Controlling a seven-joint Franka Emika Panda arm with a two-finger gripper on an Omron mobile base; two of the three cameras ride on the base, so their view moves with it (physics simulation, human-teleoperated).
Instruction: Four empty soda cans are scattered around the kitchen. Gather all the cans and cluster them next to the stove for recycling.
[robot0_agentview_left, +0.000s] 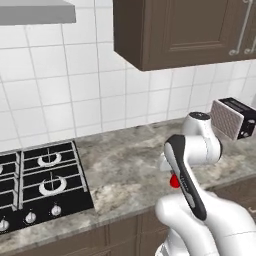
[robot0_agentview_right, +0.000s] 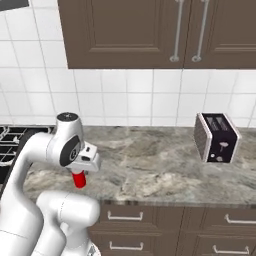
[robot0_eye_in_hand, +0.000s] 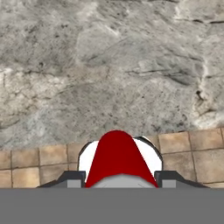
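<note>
hand view looks straight down the gripper (robot0_eye_in_hand: 118, 177): its two dark fingertips (robot0_eye_in_hand: 72, 178) sit on either side of a bright red soda can (robot0_eye_in_hand: 117, 159), which rises between them as a smooth red cone shape with a white, rounded part behind it. the jaws are closed on the can, so the can is held right in the grip, not lying on any surface. beyond it spreads the grey marbled stone counter (robot0_eye_in_hand: 109, 65), rough-veined in pale and dark grey, and nearer the fingers a strip of tan square floor tiles (robot0_eye_in_hand: 192, 153).

right base view shows the same can (robot0_agentview_right: 78, 179) hanging upright below the white hand (robot0_agentview_right: 86, 161), over the near edge of the counter (robot0_agentview_right: 160, 170). its body is a plain glossy red cylinder. far to the right on the counter stands a boxy toaster (robot0_agentview_right: 216, 138) with a mesh-patterned side and a dark face, well apart from the can.

left base view catches a small patch of the red can (robot0_agentview_left: 174, 181) beside the arm's dark-striped link. the stove (robot0_agentview_left: 40, 185) lies to the left, a flat black cooktop with light grey grates, round burners and silver knobs along its near edge, well apart from the held can. bare marbled counter (robot0_agentview_left: 125, 165) lies between them. dark brown wooden cabinets (robot0_agentview_left: 180, 30) hang above white square wall tiles (robot0_agentview_left: 60, 90).
</note>
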